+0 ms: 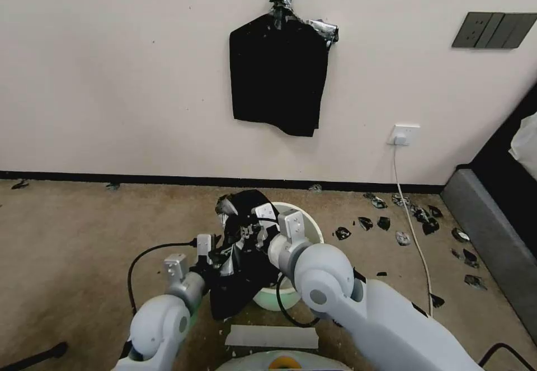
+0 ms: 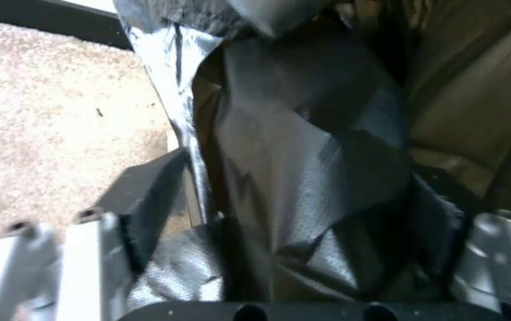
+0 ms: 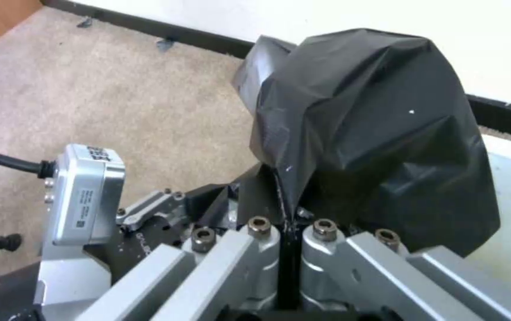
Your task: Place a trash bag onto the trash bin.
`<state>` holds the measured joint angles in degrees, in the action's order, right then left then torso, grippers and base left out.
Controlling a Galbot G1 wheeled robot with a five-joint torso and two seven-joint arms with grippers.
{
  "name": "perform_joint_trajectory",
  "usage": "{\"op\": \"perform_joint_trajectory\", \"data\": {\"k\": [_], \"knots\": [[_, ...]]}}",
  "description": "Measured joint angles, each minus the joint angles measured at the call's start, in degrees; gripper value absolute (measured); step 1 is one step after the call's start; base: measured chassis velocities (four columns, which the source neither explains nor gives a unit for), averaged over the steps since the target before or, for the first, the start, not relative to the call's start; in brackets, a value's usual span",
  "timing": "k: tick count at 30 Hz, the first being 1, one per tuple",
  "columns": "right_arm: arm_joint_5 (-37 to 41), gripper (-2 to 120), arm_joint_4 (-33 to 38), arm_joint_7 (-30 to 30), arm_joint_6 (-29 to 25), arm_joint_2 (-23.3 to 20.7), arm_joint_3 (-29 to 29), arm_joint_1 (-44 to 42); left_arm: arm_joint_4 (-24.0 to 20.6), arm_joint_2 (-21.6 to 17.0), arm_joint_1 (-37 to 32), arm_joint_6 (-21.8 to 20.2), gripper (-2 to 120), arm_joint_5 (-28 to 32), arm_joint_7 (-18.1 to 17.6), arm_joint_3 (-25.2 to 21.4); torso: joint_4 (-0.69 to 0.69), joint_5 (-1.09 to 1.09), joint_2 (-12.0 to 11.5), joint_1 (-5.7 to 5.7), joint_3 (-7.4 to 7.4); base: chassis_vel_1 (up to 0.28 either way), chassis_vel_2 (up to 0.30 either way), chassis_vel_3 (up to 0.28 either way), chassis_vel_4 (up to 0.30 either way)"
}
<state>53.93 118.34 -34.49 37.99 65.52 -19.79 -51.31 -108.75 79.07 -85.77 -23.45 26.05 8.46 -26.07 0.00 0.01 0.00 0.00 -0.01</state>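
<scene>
The trash bag [image 1: 241,259] is hanging in a crinkly black bunch between the two arms, low over the left side of the trash bin [image 1: 306,226], and it is not opened over the rim yet. The right gripper [image 3: 290,223] is pinching a fold of the bag with its fingers pressed tight together, and the plastic is puffing up above it. The left gripper [image 2: 303,249] is sitting just to the left, with its fingers spread apart and bag plastic lying between them, so I am thinking it is not squeezing the bag. The white bin is standing on the carpet near the wall, its far rim showing bare. So the bag is picked up and brought to the bin, but stretching it open and pulling it over the rim is looking like the work left. On the wall behind, a flat black bundle [image 1: 278,74] is hanging, and small black scraps [image 1: 414,220] are lying on the floor to the right.
</scene>
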Motion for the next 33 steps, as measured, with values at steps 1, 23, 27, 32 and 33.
{"op": "perform_joint_trajectory", "data": {"k": [1, 23, 27, 32, 33], "knots": [[0.0, 0, 0.1, 0.0, 0.0, -0.1, 0.1, -0.1, 0.1, 0.0, 0.1, 0.0, 71, 0.0, 0.1, 0.1, 0.0, 0.0, 0.0, 0.0, 0.0, 0.0, 0.0, 0.0, 0.0], [-0.1, 0, 1.1, 0.0, -0.2, -1.5, 0.9, -0.2, 0.2, 1.9, 0.0, -0.5, 7, -2.6, -2.0, 0.5, 0.01, 0.01, 0.0, -0.01, 0.0, 0.0, 0.0, 0.0, 0.0], [-0.2, 0, 0.9, 0.0, -0.3, -1.3, 0.9, -0.1, 0.1, 2.1, 0.0, 0.3, 7, -2.7, -3.1, 0.5, 0.0, -0.01, 0.0, 0.0, 0.0, 0.0, 0.0, 0.0, 0.0], [-2.1, 0, -0.2, 0.7, -2.2, -1.1, 0.7, 0.7, -0.4, 2.1, -0.9, 2.5, 7, -3.3, -3.4, 0.5, 0.0, -0.04, 0.0, 0.0, 0.01, 0.0, 0.0, 0.0, 0.0], [-2.3, 0, -0.5, 0.7, -2.6, -1.0, 0.7, 1.1, -0.7, 2.1, -1.2, 3.1, 7, -3.5, -3.5, 0.4, -0.01, -0.04, 0.0, 0.0, 0.01, 0.0, 0.0, 0.0, 0.0]]}}
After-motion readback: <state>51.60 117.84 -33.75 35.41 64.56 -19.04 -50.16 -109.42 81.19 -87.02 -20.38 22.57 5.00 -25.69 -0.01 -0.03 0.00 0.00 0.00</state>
